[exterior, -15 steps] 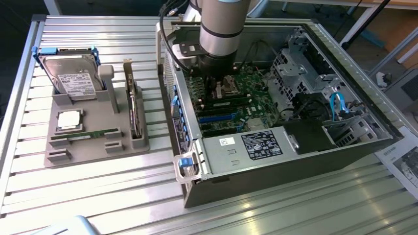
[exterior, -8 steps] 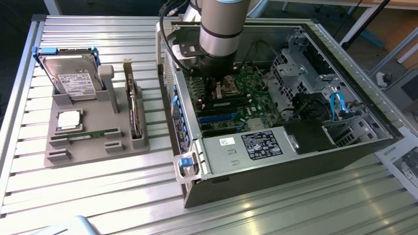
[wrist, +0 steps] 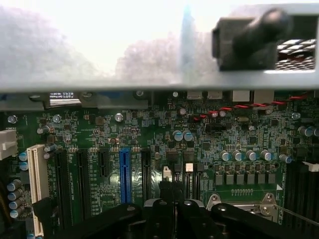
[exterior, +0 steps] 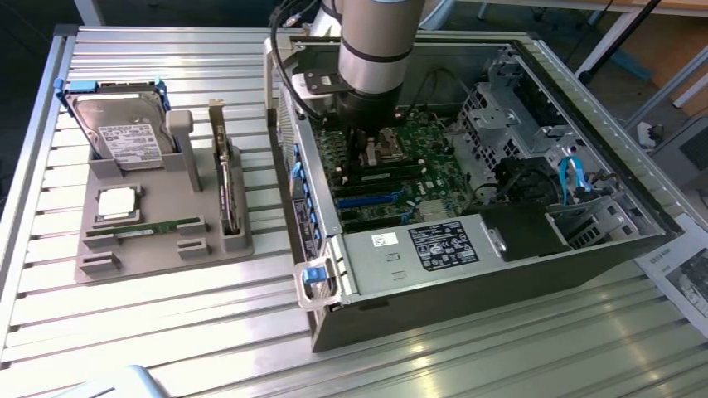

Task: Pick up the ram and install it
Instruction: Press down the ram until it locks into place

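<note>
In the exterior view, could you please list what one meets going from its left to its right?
Hard drive → grey holder tray → dark expansion card → open computer case, with the arm's gripper inside.

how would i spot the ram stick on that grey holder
Find the grey parts holder on the slatted table, at the exterior view's left of the open computer case. Along its near edge lies the ram: a thin green strip standing on its long side, with the upright hard drive and square silver processor behind it.

A: What is hidden in the exterior view?
B: The gripper is concealed by the arm [exterior: 376, 50] inside the computer case [exterior: 575, 249].
A: And cut off?
B: The arm, by the top edge.
</note>
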